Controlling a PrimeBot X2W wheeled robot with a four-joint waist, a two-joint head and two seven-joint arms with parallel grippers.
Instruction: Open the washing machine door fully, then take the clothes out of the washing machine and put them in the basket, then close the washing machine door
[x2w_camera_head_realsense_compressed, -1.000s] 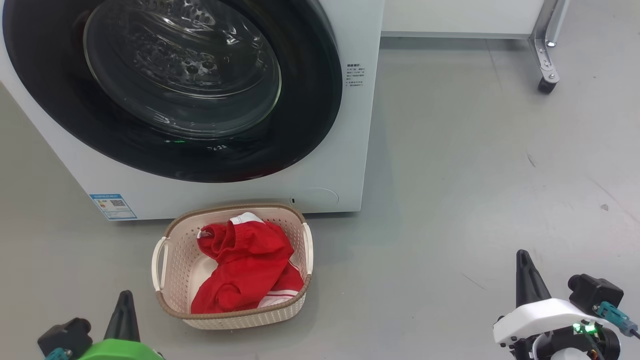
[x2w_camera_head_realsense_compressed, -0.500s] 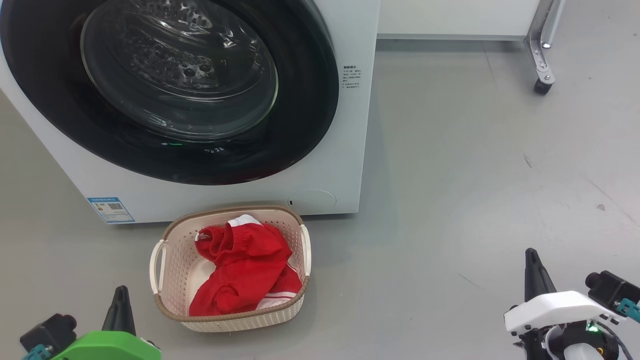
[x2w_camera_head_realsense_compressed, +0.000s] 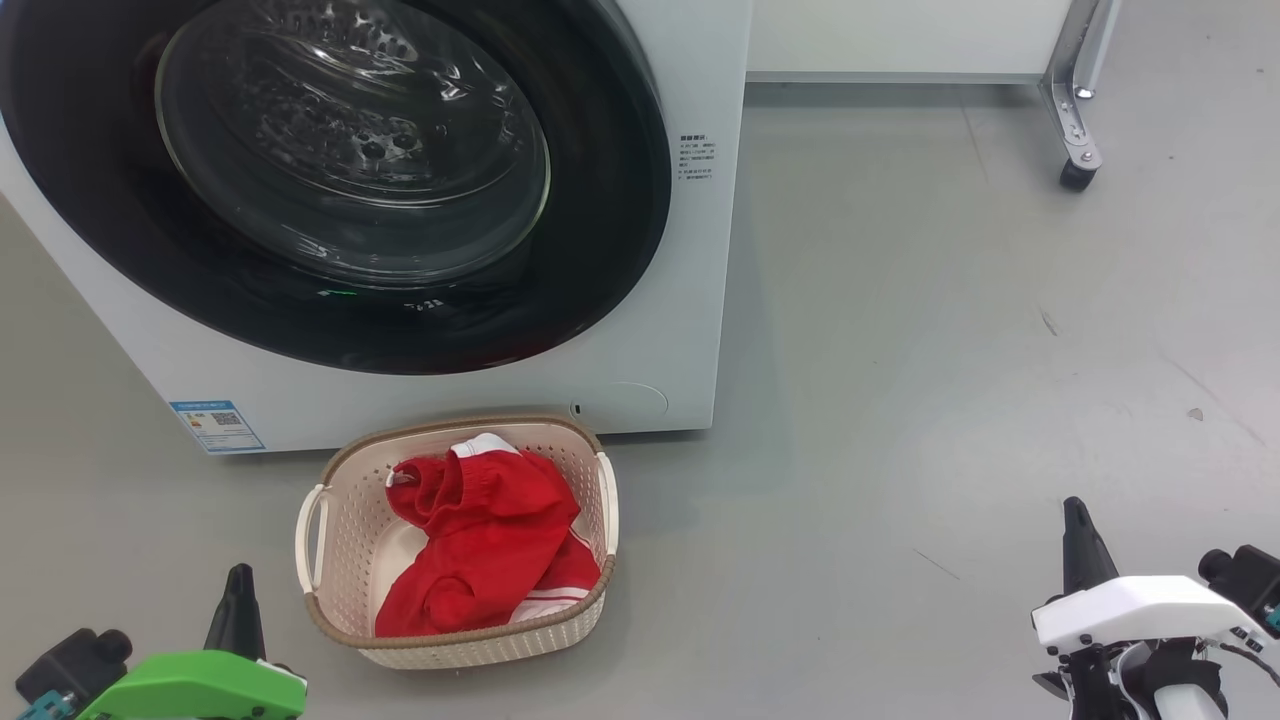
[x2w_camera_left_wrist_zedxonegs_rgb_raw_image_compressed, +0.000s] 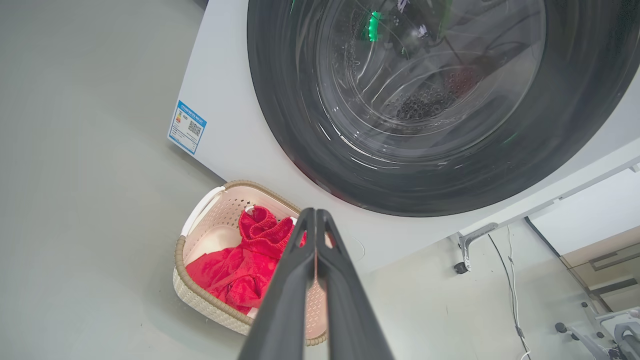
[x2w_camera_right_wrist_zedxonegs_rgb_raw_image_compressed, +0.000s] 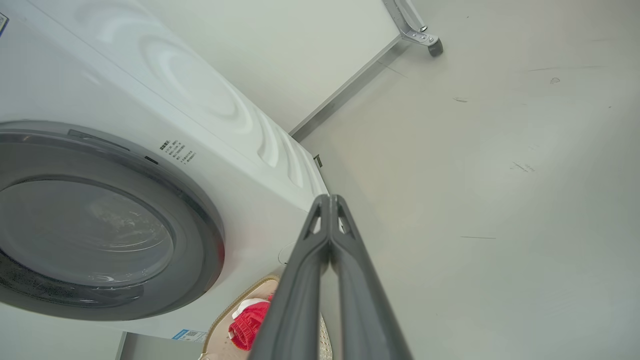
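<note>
well, the washing machine stands at the far left on the grey floor, and the washing machine door lies flat against its front, closed. the basket sits on the floor just before the machine, with the clothes bunched inside it. the left gripper at near left and the right gripper at near right each have fingers pressed together, holding nothing.

red clothes, cream basket, black-rimmed door
</note>
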